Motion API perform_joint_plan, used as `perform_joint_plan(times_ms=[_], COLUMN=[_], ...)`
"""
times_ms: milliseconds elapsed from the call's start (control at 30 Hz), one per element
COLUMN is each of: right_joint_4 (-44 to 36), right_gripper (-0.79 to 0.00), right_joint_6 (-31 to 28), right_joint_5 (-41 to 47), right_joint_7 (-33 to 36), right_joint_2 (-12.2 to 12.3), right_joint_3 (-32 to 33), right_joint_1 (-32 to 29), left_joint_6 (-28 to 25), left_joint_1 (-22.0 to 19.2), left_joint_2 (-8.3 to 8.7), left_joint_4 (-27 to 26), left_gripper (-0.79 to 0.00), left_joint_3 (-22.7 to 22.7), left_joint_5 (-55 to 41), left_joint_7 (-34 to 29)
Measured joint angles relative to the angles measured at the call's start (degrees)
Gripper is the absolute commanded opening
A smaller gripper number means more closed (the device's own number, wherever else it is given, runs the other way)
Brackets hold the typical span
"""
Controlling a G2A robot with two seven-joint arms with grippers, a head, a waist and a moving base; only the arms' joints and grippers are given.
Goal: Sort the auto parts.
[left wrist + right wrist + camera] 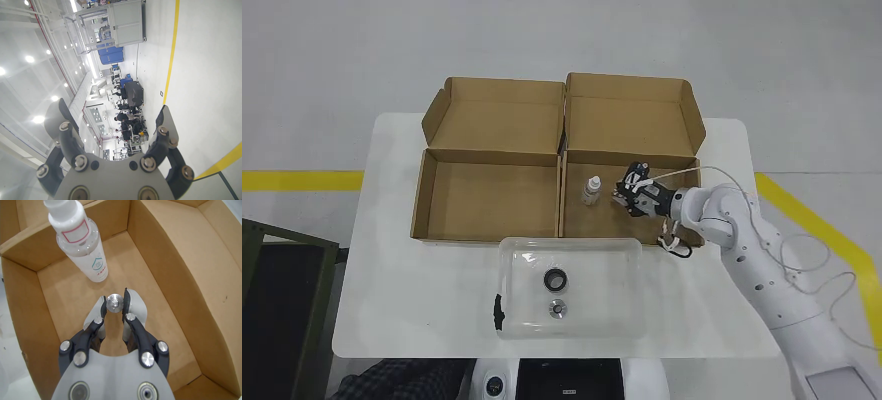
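Clamping a round metal part (114,305) between them, the right fingers (136,306) hang inside the box (170,285), near the bottle (88,256); left fingers (168,121) spread wide, empty.

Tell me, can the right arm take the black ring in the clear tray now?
Probably not yet: its pincer is shut on a round metal part in the cardboard box. The ring lies uncovered in the tray.

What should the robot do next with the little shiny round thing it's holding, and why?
Probably open the right gripper and let the round silver part drop. It is pinched between the fingers inside the cardboard box, near the clear bottle, so it looks ready to be released.
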Motion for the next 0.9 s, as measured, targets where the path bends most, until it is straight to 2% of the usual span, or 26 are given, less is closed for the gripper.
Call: perform_joint_plan(times_ms=[67, 267, 367, 633, 900], right_joint_4=[-0.1, -2.6, -4.9, -15.2, -26.6], right_gripper=[-0.406, -0.369, -0.317, -0.225, -0.185], right_joint_6=[0.1, 0.5, 0.8, 0.6, 0.7], right_joint_5=[0.0, 0.0, -0.1, 0.4, 1.8], right_joint_7=[-0.1, -0.1, 0.2, 3.1, 5.2], right_joint_2=[0.0, 0.1, 0.4, 1.7, 2.6], right_joint_3=[-0.2, 0.4, 1.6, 6.2, 8.7], right_joint_1=[-0.1, -0.6, -1.1, -4.7, -10.2], left_joint_6=[0.0, 0.0, 0.0, 0.0, 0.0], left_joint_1=[0.0, 0.0, 0.0, 0.0, 0.0], left_joint_2=[0.00, 0.00, 0.00, 0.00, 0.00], left_joint_4=[0.0, 0.0, 0.0, 0.0, 0.0], left_gripper=[0.000, 0.000, 0.000, 0.000, 0.000], left_joint_3=[0.0, 0.0, 0.0, 0.0, 0.0], left_joint_5=[0.0, 0.0, 0.0, 0.0, 0.0], left_joint_7=[0.0, 0.0, 0.0, 0.0, 0.0])
